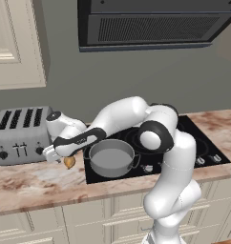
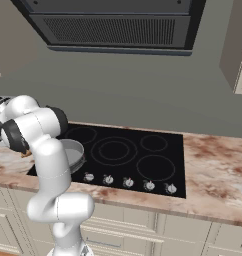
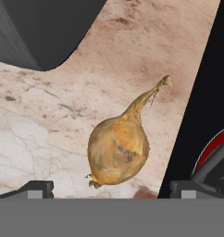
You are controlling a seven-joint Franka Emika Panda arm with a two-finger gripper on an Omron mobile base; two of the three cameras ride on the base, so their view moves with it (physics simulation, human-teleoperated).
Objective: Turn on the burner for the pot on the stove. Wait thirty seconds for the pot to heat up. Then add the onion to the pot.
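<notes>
The onion lies on its side on the marble counter, pointed tip away from me, just left of the stove. My gripper hangs open right over it, one fingertip on each side and neither touching. From the left base view, the gripper hovers at the onion, beside the pot. That wide grey pot stands on the front left ring of the stove. A red glow shows on the black glass near a grey piece of the pot.
A silver four-slot toaster stands on the counter just left of the hand. A row of small silver knobs runs along the stove's front edge. A dark range hood hangs overhead. The counter continues right of the stove.
</notes>
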